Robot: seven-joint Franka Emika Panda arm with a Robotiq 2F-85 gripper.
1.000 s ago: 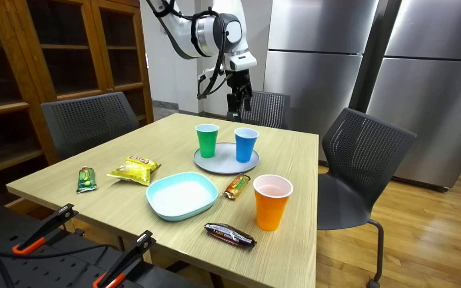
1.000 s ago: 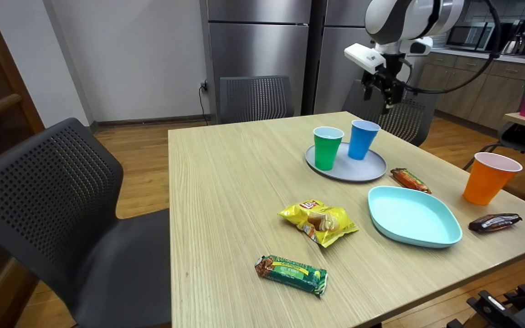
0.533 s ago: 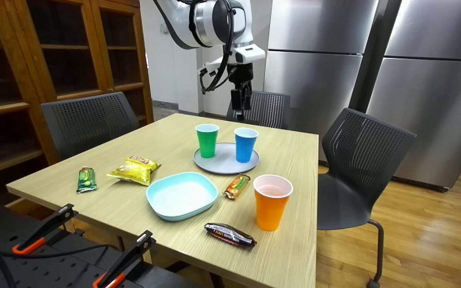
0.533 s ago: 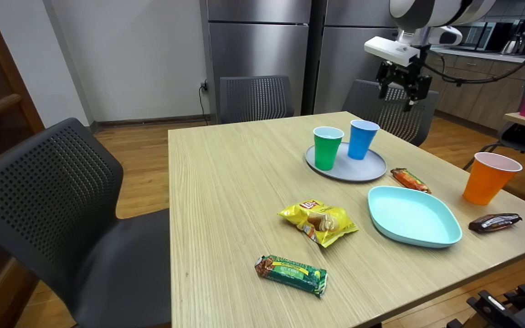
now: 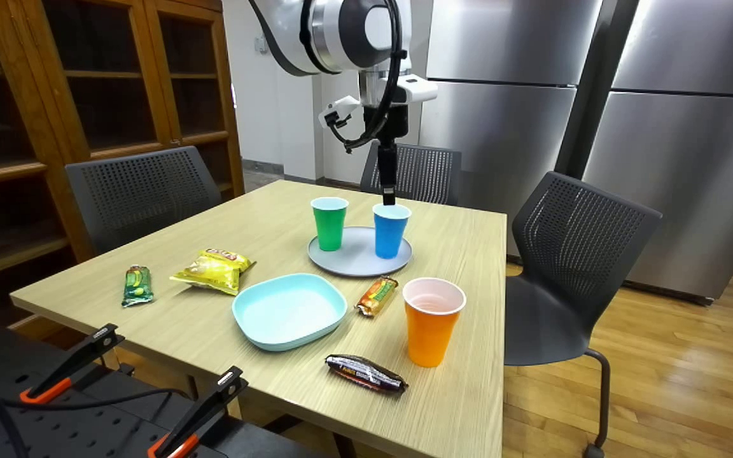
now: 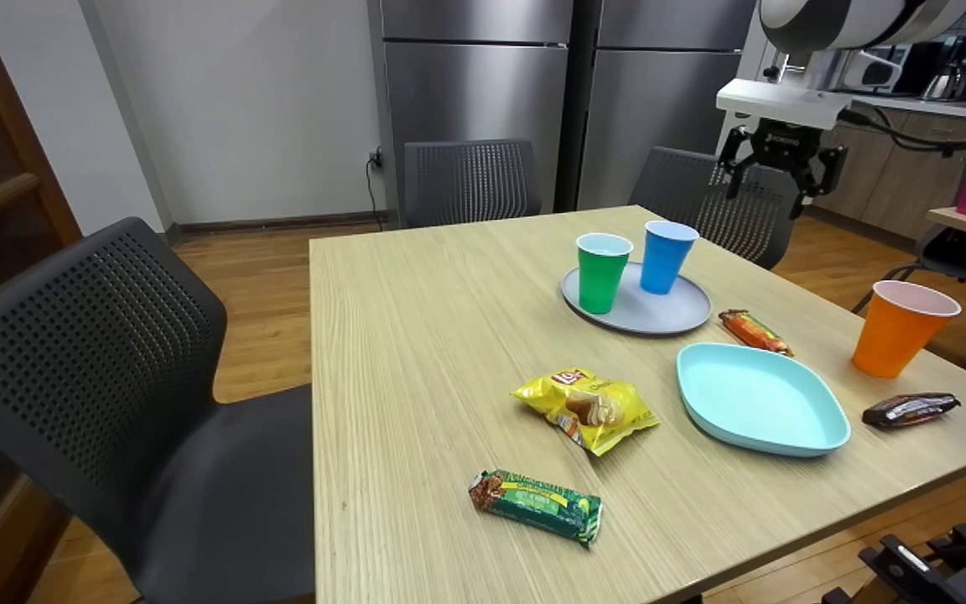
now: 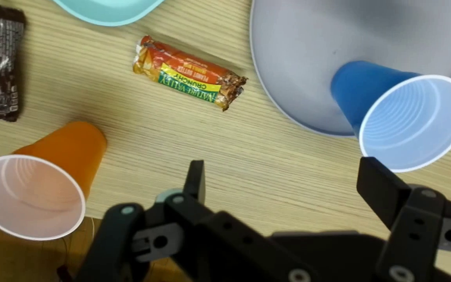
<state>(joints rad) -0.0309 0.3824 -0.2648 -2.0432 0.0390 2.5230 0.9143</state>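
Observation:
My gripper (image 7: pixel 283 160) stands open with nothing between its fingers. In an exterior view the gripper (image 6: pixel 765 201) hangs in the air above the table, higher than the cups. The blue cup (image 7: pixel 352 86) is nearest, its rim partly covered by the right finger (image 7: pixel 382 192) in the wrist view. It stands upright on a grey plate (image 7: pixel 296 78) beside a green cup (image 6: pixel 600 281). An orange cup (image 7: pixel 73 149) stands to the left in the wrist view. Between plate and orange cup lies an orange-wrapped bar (image 7: pixel 190 72). A brown-wrapped bar (image 7: pixel 2 66) lies farther left.
A turquoise tray (image 5: pixel 289 312) sits near the orange-wrapped bar. A yellow chip bag (image 6: pixel 588 407) and a green-wrapped bar (image 6: pixel 537 506) lie on the wooden table (image 6: pixel 416 377). Dark chairs (image 5: pixel 570 273) surround it. Black clamps (image 5: pixel 201 407) with orange parts stick up by the near edge.
In the second exterior view the gripper has shifted right and come down a little. The wrist has turned, and the hand now hangs straighter. The gripper stays open; the things on the table have not moved.

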